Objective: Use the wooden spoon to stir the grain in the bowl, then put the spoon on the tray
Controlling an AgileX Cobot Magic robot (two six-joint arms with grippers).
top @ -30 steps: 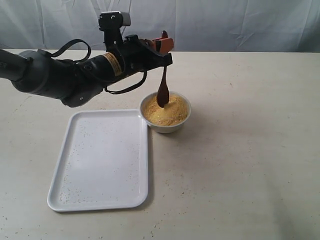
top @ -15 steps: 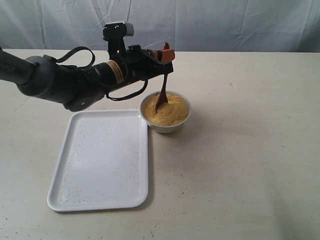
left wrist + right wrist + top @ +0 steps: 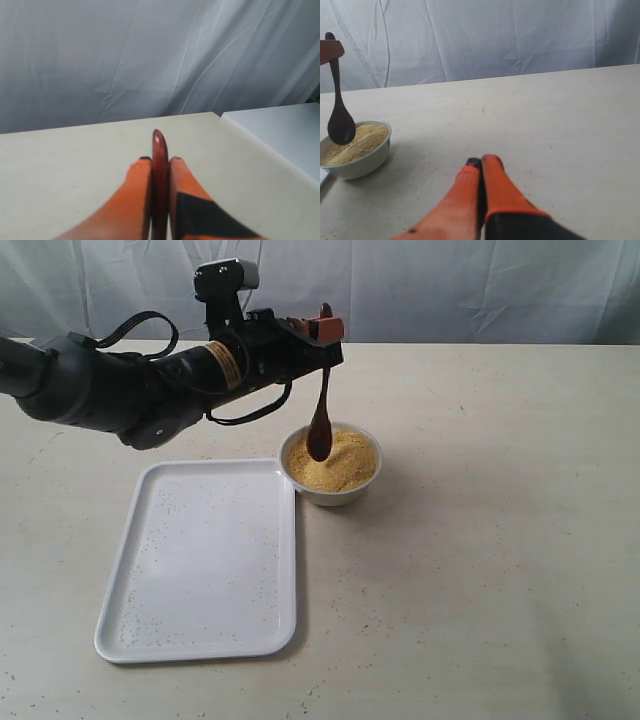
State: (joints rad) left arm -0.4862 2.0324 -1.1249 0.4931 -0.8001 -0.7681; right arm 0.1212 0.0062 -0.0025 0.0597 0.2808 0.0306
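Observation:
My left gripper (image 3: 324, 328) is shut on the handle of the dark wooden spoon (image 3: 321, 420), which hangs almost upright. The spoon's oval end sits just above the yellow-orange grain (image 3: 340, 462) in the small white bowl (image 3: 330, 493). In the left wrist view the spoon handle (image 3: 160, 165) is clamped between the orange fingers (image 3: 136, 190). The right wrist view shows the spoon (image 3: 340, 125) over the bowl (image 3: 362, 162) far off to the side, and my right gripper (image 3: 481, 162) is shut on nothing above the table. The white tray (image 3: 200, 570) lies beside the bowl.
Stray grains speckle the tray and the beige table (image 3: 480, 540). A pale curtain (image 3: 450, 290) hangs behind the table's far edge. The right arm does not show in the exterior view.
The spoon dipped into the grain half a second ago and has now been lifted back out, hanging straighter; the left gripper rose slightly. The bowl and tray stayed put.

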